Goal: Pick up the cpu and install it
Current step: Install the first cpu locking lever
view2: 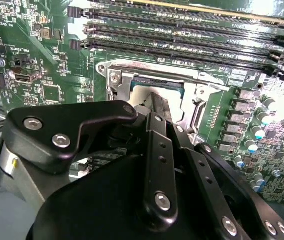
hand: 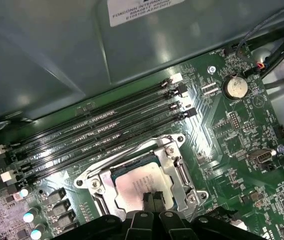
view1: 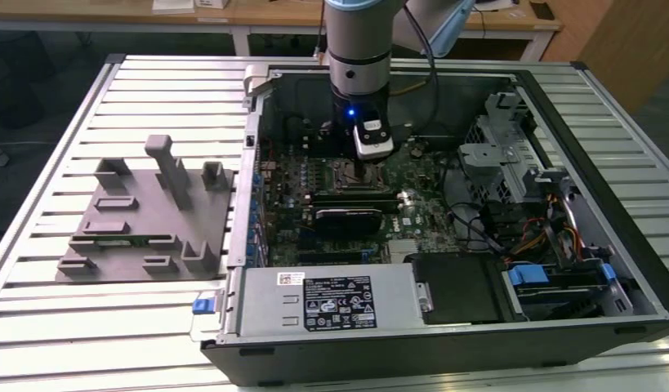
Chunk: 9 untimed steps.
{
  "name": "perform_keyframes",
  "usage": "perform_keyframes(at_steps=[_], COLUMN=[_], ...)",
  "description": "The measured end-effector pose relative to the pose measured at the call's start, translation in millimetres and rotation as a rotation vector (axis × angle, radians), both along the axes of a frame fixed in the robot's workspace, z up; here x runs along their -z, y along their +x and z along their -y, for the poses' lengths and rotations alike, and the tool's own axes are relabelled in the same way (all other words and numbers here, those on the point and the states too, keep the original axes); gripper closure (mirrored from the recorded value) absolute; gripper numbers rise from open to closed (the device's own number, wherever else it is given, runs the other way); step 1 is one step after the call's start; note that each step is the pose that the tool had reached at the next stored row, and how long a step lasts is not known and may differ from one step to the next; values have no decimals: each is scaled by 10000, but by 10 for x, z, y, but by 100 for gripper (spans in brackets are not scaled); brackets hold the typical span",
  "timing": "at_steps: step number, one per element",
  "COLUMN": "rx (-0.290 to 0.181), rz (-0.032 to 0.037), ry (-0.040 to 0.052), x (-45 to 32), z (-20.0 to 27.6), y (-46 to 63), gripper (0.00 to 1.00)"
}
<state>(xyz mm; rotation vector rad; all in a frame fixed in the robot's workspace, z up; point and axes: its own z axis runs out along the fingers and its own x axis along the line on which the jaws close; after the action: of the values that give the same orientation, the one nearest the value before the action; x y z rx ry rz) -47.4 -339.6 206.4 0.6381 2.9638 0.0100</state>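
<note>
We're right over the open computer case now, the arm reaching straight down onto the motherboard, and the gripper sits low over the processor socket. In the first wrist view the cpu lies flat inside the socket's metal frame, its pale lid facing up, and the gripper has its fingertips drawn narrow, close together, right at the near edge of that lid. They don't pinch the chip, but we can't tell whether they rest on it. In the second wrist view the black fingers run down from the gripper's body to the socket, with a strip of the cpu showing just beyond them. Past the socket, on the far side from the gripper, four long memory slots lie side by side, one holding a memory module. Out on the slatted table, well away from the tool, stands a grey parts fixture beside the case
</note>
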Motion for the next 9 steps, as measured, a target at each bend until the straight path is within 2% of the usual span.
perform_keyframes(at_steps=[2,7,9], rx=[0,0,0], rz=[2,1,1], ry=[0,-2,-1], x=[-47,-237,-285], z=[0,0,0], y=[0,0,0], gripper=[89,89,89])
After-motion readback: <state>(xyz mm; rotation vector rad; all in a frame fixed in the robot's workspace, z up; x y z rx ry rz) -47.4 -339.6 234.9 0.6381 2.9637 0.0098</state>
